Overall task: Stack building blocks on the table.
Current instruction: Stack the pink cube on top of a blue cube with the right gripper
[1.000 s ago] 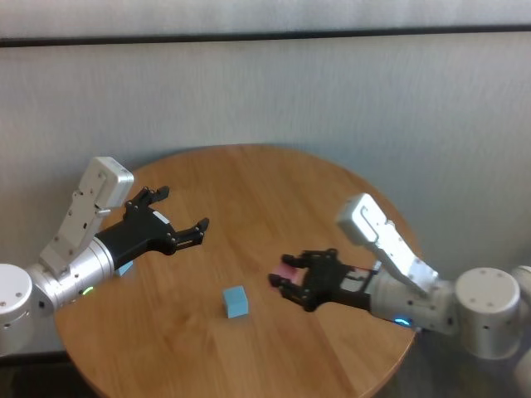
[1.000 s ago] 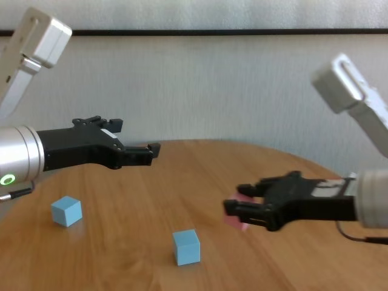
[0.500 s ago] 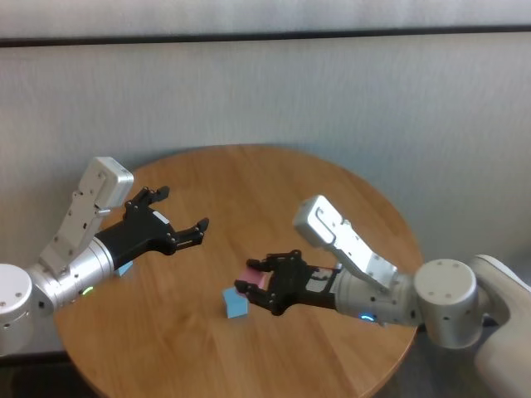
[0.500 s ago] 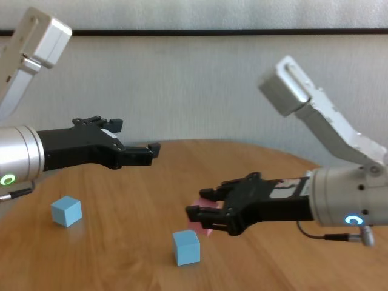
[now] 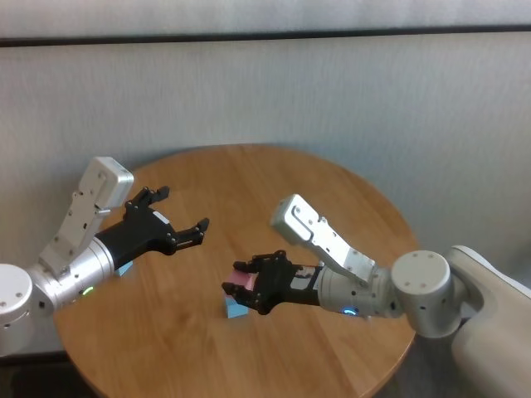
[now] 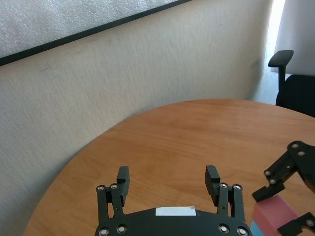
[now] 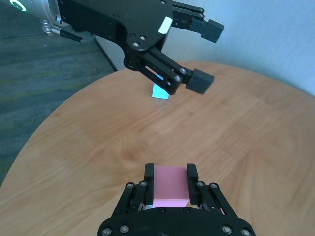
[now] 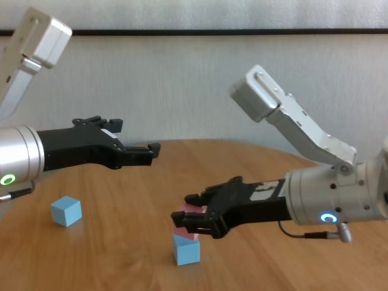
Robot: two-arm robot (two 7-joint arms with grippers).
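Observation:
My right gripper (image 5: 241, 283) is shut on the pink block (image 8: 187, 222) and holds it directly over a light blue block (image 8: 186, 250) near the middle of the round wooden table (image 5: 274, 182). The pink block's underside is at the blue block's top; I cannot tell whether they touch. The right wrist view shows the pink block (image 7: 171, 186) between the fingers. My left gripper (image 5: 184, 209) is open and empty, hovering above the table's left side. The second light blue block (image 8: 65, 210) lies at the far left, below the left forearm.
The table stands close to a pale wall. Bare wood (image 8: 254, 167) stretches behind and to the right of the blocks. A dark office chair (image 6: 290, 73) stands beyond the table's edge in the left wrist view.
My right gripper has carried the pink block leftward from the table's right side to directly over the middle blue block. The left arm has not moved.

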